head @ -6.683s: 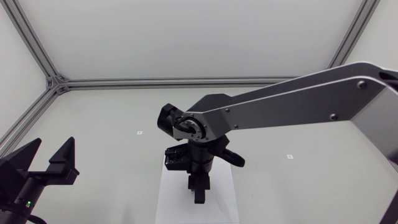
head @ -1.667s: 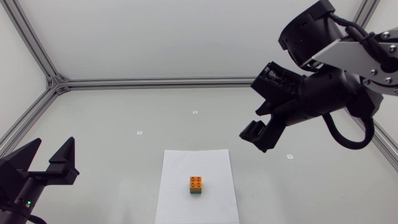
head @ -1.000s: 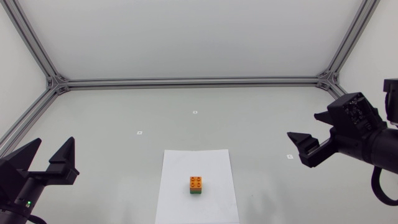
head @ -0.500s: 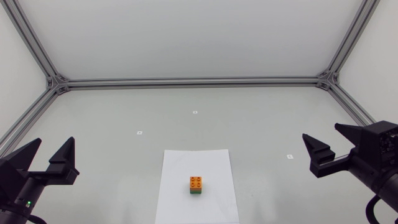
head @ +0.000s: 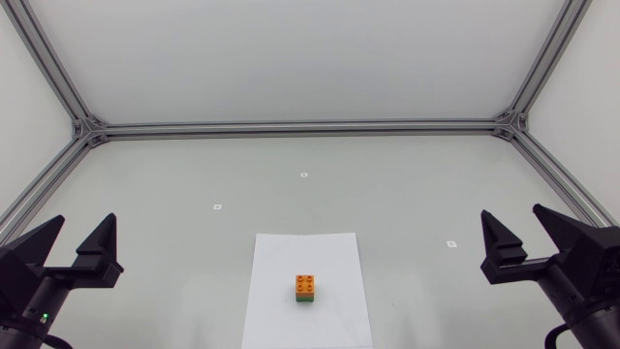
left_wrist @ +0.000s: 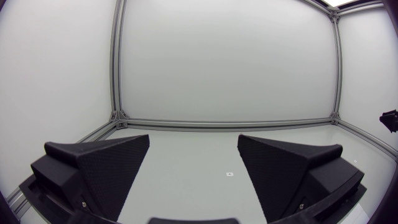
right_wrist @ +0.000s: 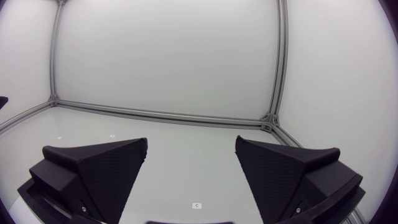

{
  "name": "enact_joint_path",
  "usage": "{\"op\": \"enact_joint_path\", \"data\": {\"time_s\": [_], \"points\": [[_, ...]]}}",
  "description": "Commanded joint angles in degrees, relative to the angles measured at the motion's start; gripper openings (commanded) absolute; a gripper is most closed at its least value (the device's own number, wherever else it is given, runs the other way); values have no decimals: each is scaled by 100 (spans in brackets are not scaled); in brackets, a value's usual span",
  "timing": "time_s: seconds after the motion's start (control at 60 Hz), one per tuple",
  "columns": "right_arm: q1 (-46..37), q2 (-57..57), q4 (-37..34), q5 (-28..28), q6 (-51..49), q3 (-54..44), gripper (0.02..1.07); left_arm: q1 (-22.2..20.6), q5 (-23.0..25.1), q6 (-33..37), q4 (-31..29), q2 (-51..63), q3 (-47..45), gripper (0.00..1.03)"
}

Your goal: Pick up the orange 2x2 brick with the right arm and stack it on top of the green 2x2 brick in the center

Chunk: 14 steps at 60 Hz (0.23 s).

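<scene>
The right arm [head: 581, 281] has drawn back to the right edge of the surface [head: 387, 194], the right pincer [head: 513, 213] wide open. At the left edge the left pincer [head: 84, 220] stands wide too. The orange brick [head: 306, 284] sits on the green brick [head: 305, 299], near the front edge.

Orange 2x2 brick [head: 305, 283] sitting squarely on top of green 2x2 brick [head: 305, 300], its four round studs facing up. Edges lining up all round, with only a thin strip of the green brick's near side showing beneath the orange. The pair is standing upright as one small stack, resting on a white sheet [head: 276, 291], a little below the sheet's middle.
</scene>
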Motion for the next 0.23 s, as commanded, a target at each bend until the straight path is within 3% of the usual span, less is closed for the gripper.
{"op": "enact_joint_path", "data": {"time_s": [0.0, 0.217], "points": [[-59, -268, 209, 82, 284, -298, 103, 9, 23, 73, -87, -45, -235, 99], [-71, -403, 287, 106, 357, -405, 103, 9, 23, 73, -87, -45, -235, 99]]}}
